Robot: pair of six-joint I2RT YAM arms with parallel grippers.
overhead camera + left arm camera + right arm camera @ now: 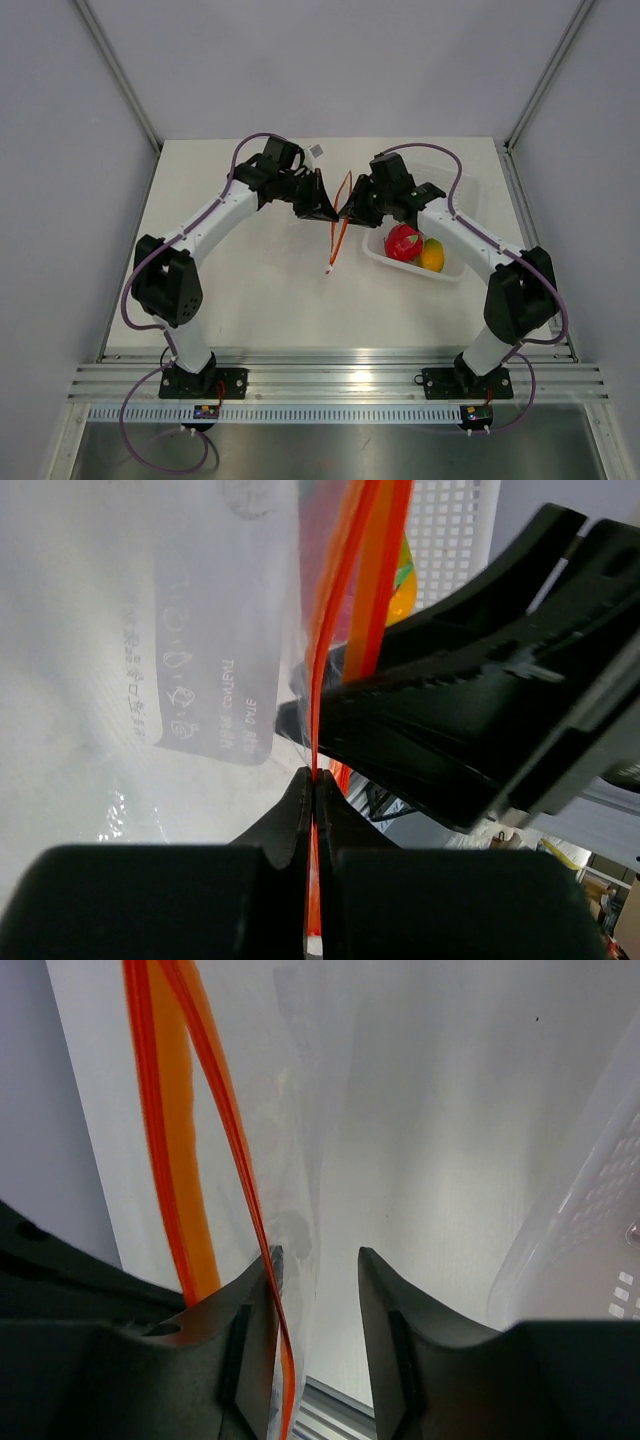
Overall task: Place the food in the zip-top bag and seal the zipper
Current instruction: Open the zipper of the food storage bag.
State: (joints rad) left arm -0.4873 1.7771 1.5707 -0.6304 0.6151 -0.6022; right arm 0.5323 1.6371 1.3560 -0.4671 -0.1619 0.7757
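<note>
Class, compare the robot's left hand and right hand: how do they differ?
The left hand is shut, pinching the orange zipper; the right hand's fingers stand apart. The zipper is clamped between the left hand's fingers, but lies against one finger of the right hand. Both are black and meet at the zip-top bag's mouth.

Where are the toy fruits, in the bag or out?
Out. The red fruit and yellow fruit lie in the tray, not in the bag.
</note>
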